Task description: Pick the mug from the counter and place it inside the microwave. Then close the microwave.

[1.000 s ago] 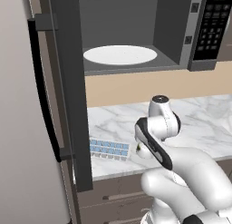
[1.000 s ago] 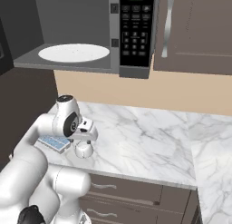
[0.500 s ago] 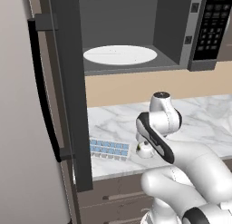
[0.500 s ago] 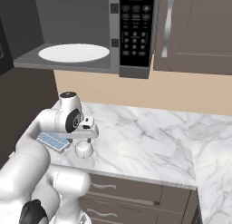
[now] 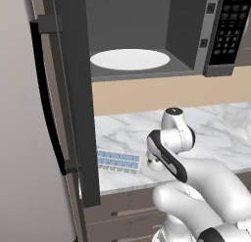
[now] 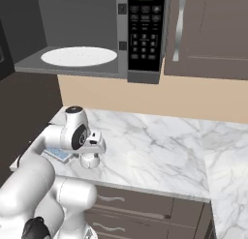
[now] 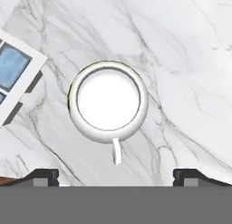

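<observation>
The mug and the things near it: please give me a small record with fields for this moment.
mug: upright on the counter, handle toward the pincer
pincer: open above the mug, tips wide apart, not touching it
ice cube tray: on the counter beside the mug, apart from it
microwave: door open, white plate inside

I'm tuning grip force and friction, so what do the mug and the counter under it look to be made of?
The mug looks like glazed ceramic: smooth, glossy white, with a thick rounded rim and a thin handle; being a render, plastic is possible too. The counter looks like polished marble or a marble-look slab: white with grey veins and a flat, smooth top.
</observation>
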### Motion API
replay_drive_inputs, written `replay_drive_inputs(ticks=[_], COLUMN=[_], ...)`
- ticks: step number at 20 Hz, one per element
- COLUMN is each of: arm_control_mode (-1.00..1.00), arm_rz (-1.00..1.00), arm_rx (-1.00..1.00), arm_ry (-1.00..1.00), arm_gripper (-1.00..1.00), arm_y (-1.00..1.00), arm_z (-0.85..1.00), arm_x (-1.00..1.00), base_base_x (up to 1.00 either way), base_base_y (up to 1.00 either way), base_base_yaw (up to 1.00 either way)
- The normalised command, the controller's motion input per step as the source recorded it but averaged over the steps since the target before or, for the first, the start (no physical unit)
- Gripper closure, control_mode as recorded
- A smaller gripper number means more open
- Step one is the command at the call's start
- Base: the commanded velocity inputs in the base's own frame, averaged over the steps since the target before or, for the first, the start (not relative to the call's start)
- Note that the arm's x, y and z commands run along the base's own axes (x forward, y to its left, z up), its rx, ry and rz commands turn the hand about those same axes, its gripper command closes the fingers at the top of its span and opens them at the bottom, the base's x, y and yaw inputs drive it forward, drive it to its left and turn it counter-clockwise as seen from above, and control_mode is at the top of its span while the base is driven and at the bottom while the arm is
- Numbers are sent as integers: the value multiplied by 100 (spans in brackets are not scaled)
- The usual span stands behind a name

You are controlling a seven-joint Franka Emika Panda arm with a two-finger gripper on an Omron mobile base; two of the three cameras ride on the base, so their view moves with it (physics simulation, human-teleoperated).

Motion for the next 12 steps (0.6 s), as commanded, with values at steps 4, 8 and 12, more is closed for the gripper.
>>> replay_drive_inputs(ticks=[4,8,12], arm_control_mode=[-100,-100,-100], arm_rz=[0,0,0], arm_rx=[2,8,8], arm_ry=[-7,-4,0], arm_gripper=[-100,-100,-100], arm_y=[0,0,0], arm_z=[-33,-10,0], arm_x=[0,0,0], base_base_x=[0,0,0], base_base_y=[0,0,0], base_base_yaw=[0,0,0])
